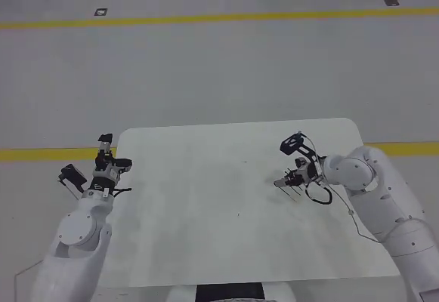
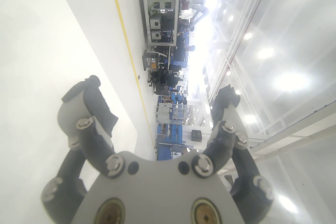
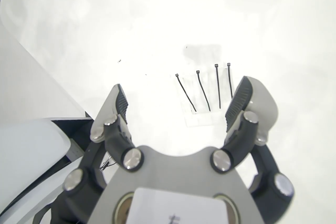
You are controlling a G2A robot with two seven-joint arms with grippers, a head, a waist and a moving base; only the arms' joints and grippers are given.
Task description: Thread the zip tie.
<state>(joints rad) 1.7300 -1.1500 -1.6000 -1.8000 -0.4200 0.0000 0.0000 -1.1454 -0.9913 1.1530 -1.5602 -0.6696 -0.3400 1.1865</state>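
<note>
Your right claw (image 3: 182, 86) hangs spread wide and empty over the table (image 3: 78, 12). Four black zip ties (image 3: 203, 91) lie side by side just ahead of its fingertips, untouched. Your left claw (image 2: 160, 86) is spread too, gripping nothing, beside the table's edge.

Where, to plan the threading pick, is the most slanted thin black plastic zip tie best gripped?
Probably mid-strap on that slanted black zip tie, from above, straddling its width: it rests in a clear plastic holder on the white table, outermost in the row.
</note>
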